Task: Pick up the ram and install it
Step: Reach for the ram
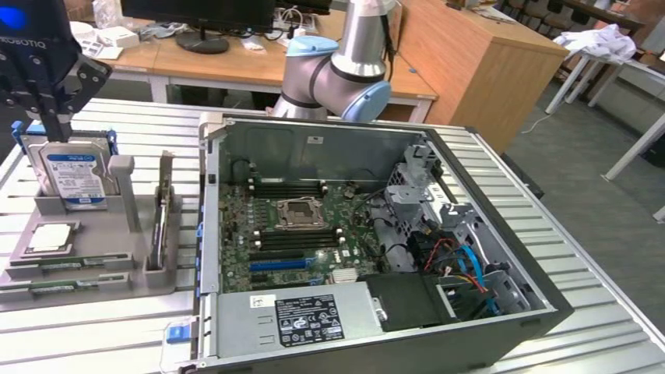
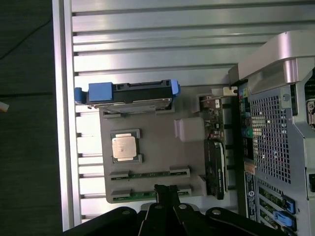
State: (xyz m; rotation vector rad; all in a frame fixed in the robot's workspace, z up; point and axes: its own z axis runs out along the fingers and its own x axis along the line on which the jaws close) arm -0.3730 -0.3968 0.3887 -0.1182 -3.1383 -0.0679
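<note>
Ram point(image 2: 147, 174): narrow green stick (two alike), slotted in gray holder point(image 2: 157, 147).

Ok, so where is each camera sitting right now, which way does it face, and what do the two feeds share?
Exterior view: off the arm, raised, looking down across the table at the open computer case and grey tray; shows the arm behind the case and the gripper above the hard drive.
Wrist view: on the wrist, facing straight down at the tray; shows the shut jaws near the ram sticks.
Shared: tray, hard drive, case, gripper.
</note>
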